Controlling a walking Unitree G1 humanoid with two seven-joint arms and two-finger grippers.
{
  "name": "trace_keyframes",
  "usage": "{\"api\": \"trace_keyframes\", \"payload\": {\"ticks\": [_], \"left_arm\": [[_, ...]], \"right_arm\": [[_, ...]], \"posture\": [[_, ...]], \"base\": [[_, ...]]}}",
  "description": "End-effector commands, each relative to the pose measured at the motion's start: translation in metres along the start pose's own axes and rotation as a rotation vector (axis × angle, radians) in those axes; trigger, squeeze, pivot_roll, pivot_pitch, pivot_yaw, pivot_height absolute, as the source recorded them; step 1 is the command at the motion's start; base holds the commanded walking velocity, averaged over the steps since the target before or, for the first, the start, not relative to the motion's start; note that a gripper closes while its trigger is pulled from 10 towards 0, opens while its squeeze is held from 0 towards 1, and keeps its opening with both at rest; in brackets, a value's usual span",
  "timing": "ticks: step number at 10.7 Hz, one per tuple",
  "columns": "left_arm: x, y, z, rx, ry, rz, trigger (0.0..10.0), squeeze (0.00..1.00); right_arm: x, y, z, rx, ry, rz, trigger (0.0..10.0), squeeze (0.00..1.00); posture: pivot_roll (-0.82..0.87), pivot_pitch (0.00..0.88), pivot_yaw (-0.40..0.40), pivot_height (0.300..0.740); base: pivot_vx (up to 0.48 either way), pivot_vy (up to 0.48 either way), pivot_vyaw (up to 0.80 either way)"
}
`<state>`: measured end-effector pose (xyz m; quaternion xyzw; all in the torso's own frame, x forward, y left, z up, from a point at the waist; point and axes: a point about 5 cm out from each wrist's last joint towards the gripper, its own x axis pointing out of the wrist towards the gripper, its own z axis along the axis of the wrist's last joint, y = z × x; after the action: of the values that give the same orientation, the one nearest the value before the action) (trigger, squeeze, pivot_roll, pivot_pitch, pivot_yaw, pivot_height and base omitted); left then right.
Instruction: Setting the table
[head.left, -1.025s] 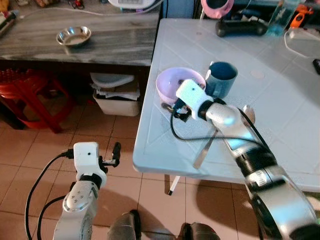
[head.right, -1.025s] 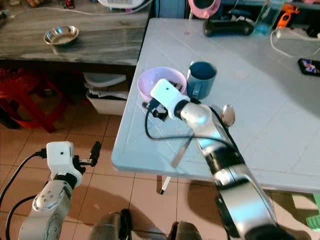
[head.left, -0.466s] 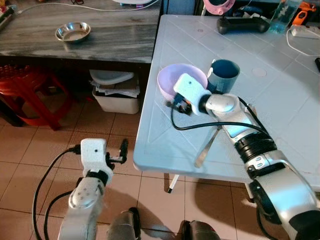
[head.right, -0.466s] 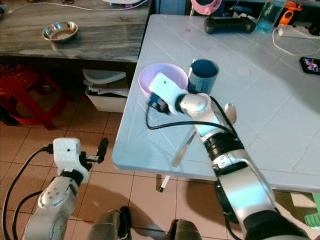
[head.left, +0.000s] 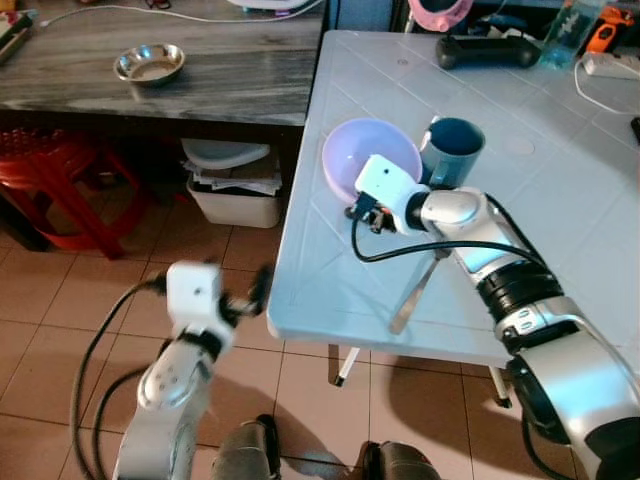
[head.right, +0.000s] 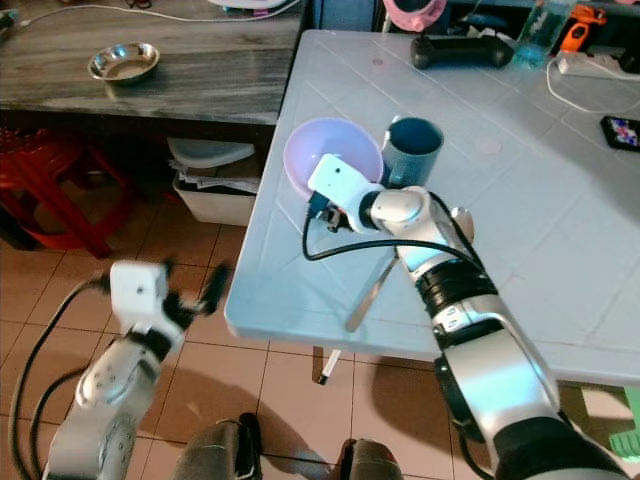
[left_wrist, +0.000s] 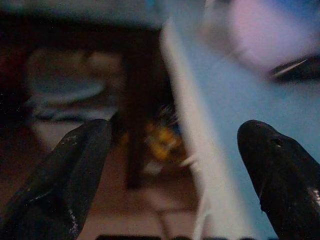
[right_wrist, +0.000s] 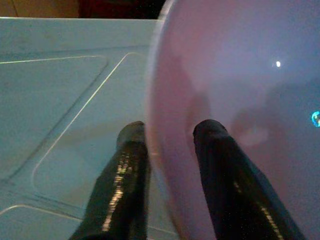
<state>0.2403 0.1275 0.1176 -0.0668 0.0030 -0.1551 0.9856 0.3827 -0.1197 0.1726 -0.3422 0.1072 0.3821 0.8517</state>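
meanwhile the left gripper (left_wrist: 170, 165) hangs spread wide off the white table's (head.left: 560, 190) left edge; near that edge the right gripper (right_wrist: 167, 137) straddles the pink bowl's (head.left: 372, 160) rim, blue cup (head.left: 452, 150) just beside.

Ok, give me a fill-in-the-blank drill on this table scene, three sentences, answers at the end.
1. The right hand's open fingers straddle the rim of the ____ bowl.
2. The dark blue ____ stands right beside that bowl.
3. A metal ____ lies on the white table near its front edge, partly under the right arm.

Missing words: pink; cup; spoon
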Motion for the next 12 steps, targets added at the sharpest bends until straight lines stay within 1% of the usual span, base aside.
{"api": "trace_keyframes", "payload": {"ticks": [1,2,3,5,6,8,9,10,11,12], "left_arm": [[0.000,-0.005,0.006,-0.029,-0.027,-0.041,10.0,0.00],[0.001,-0.013,0.005,-0.082,-0.031,-0.097,10.0,0.00],[0.000,-0.016,0.004,-0.114,-0.029,-0.124,10.0,0.00],[0.003,-0.016,0.001,-0.118,-0.038,-0.135,10.0,0.00],[0.007,-0.013,-0.001,-0.114,-0.034,-0.129,10.0,0.00],[0.009,-0.010,-0.004,-0.100,-0.010,-0.096,10.0,0.00],[0.009,-0.006,-0.008,-0.072,0.010,-0.050,10.0,0.00],[0.012,0.001,-0.010,-0.029,0.041,0.027,10.0,0.00],[0.014,0.003,-0.009,-0.037,0.039,0.046,10.0,0.00],[0.015,0.005,-0.010,-0.036,0.038,0.058,10.0,0.00]], "right_arm": [[-0.003,-0.005,0.000,-0.011,0.006,-0.002,0.0,0.00],[-0.006,-0.008,-0.003,-0.031,0.012,-0.012,0.0,0.00],[-0.007,-0.009,-0.004,-0.048,0.015,-0.019,0.0,0.00],[-0.008,-0.009,-0.004,-0.071,0.005,-0.028,0.0,0.00],[-0.010,-0.010,-0.001,-0.100,-0.027,-0.031,0.0,0.00],[-0.012,-0.005,-0.003,-0.114,-0.056,-0.024,0.0,0.00],[-0.014,0.001,-0.002,-0.115,-0.118,-0.036,0.0,0.00],[-0.019,0.007,0.001,-0.035,-0.224,-0.117,0.0,0.00],[-0.026,0.019,0.000,0.007,-0.304,-0.179,0.0,0.00],[-0.035,0.035,0.000,0.085,-0.391,-0.254,7.6,0.00]], "posture": [[0.00,0.114,0.011,0.740],[-0.01,0.102,0.012,0.740],[-0.02,0.099,0.014,0.740],[-0.03,0.081,0.021,0.740],[-0.03,0.071,0.021,0.740],[-0.03,0.059,0.016,0.740],[-0.02,0.050,0.011,0.740],[-0.01,0.030,0.002,0.740],[-0.01,0.015,0.006,0.740],[-0.02,0.002,0.016,0.740]], "base": [[0.000,0.000,0.00],[0.000,0.000,0.00],[0.000,0.000,0.00],[0.000,0.000,0.00],[0.000,0.000,0.00],[0.000,0.000,0.00],[0.000,0.000,0.00],[0.000,0.000,0.00],[0.000,0.000,0.00],[0.000,0.480,0.00]]}}
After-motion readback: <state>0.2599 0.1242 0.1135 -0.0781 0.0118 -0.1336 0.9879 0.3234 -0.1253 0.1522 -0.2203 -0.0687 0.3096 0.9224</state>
